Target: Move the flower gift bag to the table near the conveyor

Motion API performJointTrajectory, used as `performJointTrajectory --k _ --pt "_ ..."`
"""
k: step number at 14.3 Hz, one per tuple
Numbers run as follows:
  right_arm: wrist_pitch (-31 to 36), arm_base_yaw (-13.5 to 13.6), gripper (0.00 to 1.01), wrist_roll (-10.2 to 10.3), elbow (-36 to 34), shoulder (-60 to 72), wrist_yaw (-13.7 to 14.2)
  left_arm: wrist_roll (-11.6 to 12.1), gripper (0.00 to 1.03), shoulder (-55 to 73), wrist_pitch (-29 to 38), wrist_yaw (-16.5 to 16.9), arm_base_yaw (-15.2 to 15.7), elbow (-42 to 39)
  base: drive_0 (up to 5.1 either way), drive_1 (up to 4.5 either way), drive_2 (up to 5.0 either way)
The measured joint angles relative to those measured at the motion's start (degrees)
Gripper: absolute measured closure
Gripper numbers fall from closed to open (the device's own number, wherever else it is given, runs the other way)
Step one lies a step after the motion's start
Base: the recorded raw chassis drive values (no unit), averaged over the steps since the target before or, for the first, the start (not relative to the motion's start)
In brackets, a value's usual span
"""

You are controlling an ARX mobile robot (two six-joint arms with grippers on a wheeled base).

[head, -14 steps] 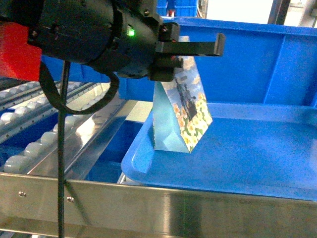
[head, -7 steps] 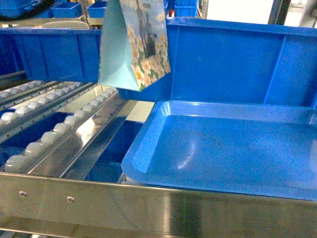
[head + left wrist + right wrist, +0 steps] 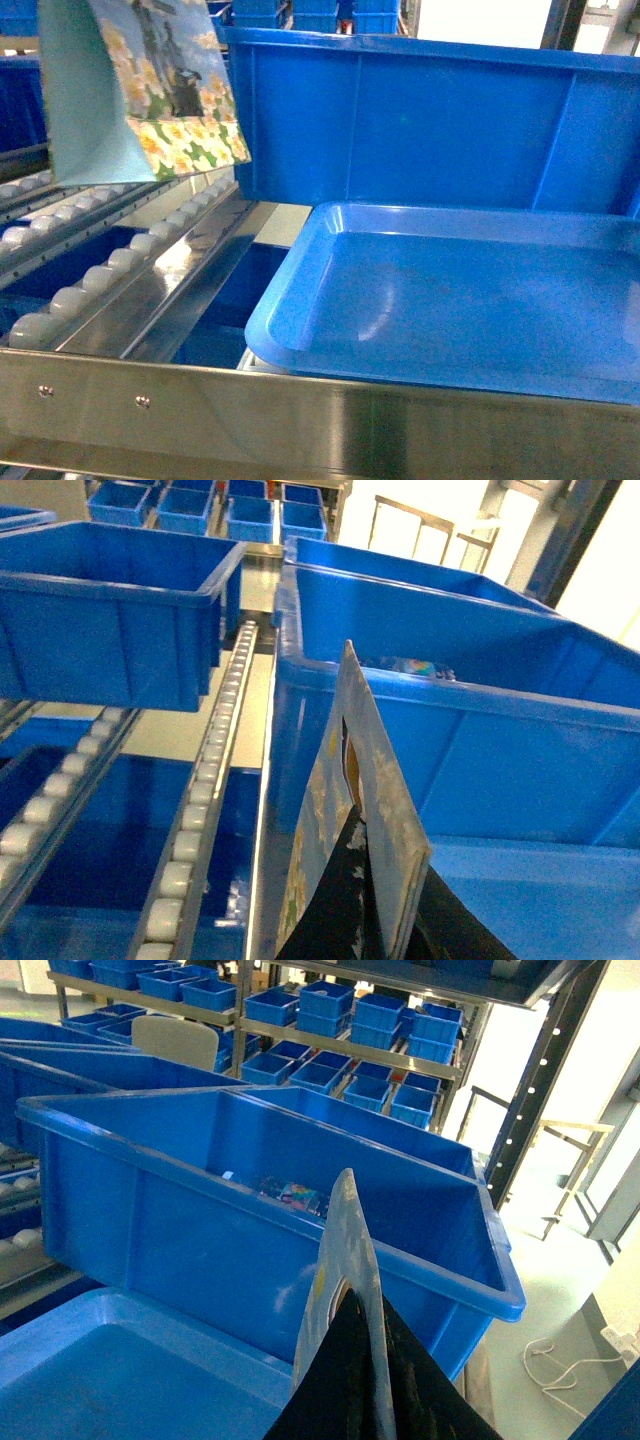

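Flower gift bag (image 3: 140, 90) hangs over the conveyor (image 3: 110, 270), left jaws clamped on it; right jaws' state unclear.

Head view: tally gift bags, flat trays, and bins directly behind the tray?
flower gift bag: 1
blue tray: 1
blue bin behind the tray: 1
Total: 3

Bright daylight blows out the upper-right backgrounds, the blue tray (image 3: 450, 290) shows soft glare, and the images look slightly soft.
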Motion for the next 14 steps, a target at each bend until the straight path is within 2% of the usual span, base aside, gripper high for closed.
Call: performJointTrajectory --k 2,3,12,14 --pt "0.0 0.0 0.99 0.0 0.0 0.0 0.0 -0.1 1.01 -2.1 0.5 -1.1 1.2 -2.4 0.0 0.0 0.0" --pt "0.0 0.0 0.99 0.0 0.0 0.0 0.0 0.6 1.01 -3.3 1.3 -1.9 1.5 -4.0 0.0 0.0 0.0" --pt "-0.2 0.0 0.99 0.0 0.0 0.0 0.2 1.3 1.01 -3.3 1.3 -1.7 1.2 -4.0 0.0 0.0 0.0" --pt "0.2 0.0 0.99 0.0 0.0 -0.1 0.0 1.3 1.01 -3.4 1.5 -1.8 1.3 -4.0 -5.1 2.31 2.3"
